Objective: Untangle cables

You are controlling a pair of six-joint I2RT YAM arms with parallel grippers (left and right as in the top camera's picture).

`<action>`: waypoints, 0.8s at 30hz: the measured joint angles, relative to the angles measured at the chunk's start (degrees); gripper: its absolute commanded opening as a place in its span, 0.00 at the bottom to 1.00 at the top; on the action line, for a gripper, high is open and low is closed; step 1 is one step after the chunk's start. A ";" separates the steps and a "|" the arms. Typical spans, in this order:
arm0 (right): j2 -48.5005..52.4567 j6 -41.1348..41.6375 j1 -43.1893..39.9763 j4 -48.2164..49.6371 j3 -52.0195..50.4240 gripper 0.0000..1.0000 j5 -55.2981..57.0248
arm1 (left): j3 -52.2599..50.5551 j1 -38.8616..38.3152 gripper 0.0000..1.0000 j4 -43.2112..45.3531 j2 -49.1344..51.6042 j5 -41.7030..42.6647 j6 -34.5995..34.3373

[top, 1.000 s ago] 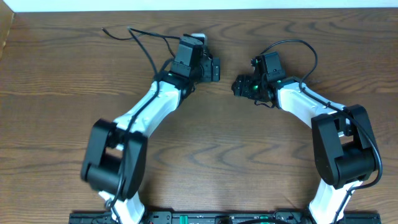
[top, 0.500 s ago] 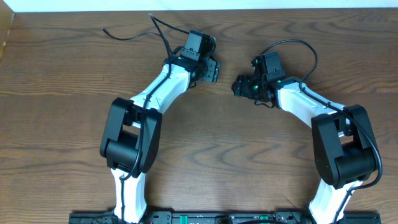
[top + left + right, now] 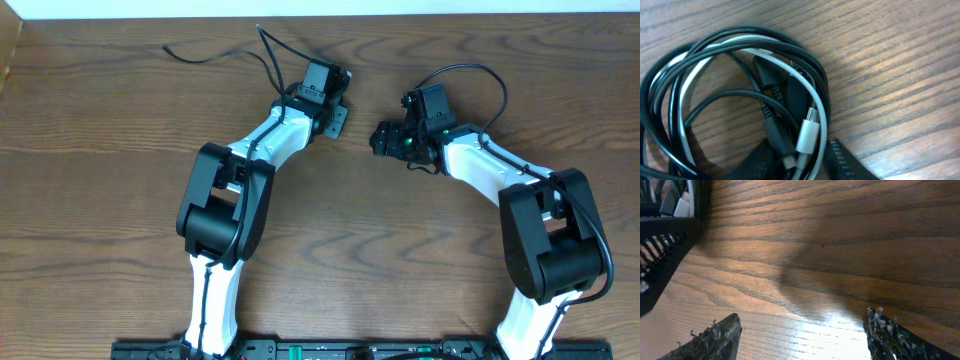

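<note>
The cables lie as one coil on the wood in the left wrist view, a black cord (image 3: 810, 60) looped together with a white cord (image 3: 809, 136). Their plug ends sit side by side at the bottom of that view. My left gripper (image 3: 800, 167) is closing from both sides on those plug ends, its ribbed finger (image 3: 842, 160) against the white cord. From overhead the left gripper (image 3: 335, 118) hides the coil. My right gripper (image 3: 383, 140) hovers just to its right, open (image 3: 800, 325) with only bare wood between its fingers. The cables (image 3: 682, 205) show at its view's top left.
A thin black arm wire (image 3: 200, 55) trails over the far left of the table (image 3: 100, 200). The right arm's wire (image 3: 480, 70) arcs above its wrist. The table's back edge (image 3: 320, 14) runs close behind both grippers.
The left arm's elbow has swung right and forward while its wrist stayed over the coil, and its jaws have narrowed onto the plug ends. The right arm has barely moved.
</note>
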 measured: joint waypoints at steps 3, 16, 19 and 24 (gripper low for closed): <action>0.00 0.00 0.00 0.00 0.02 0.76 0.02 | 0.00 0.00 0.19 0.09 0.17 0.00 0.09; 0.00 -0.66 0.00 1.01 -0.04 0.64 -0.68 | 0.44 0.04 0.07 -10.51 -4.22 4.72 -9.70; 0.00 -2.16 -0.35 4.55 -0.04 0.65 -5.66 | 0.26 0.35 0.08 -12.79 -9.09 10.54 -14.16; 0.00 -3.45 -2.99 12.33 -0.17 0.66 -19.78 | 0.28 2.78 0.07 -13.90 -17.77 20.17 -20.96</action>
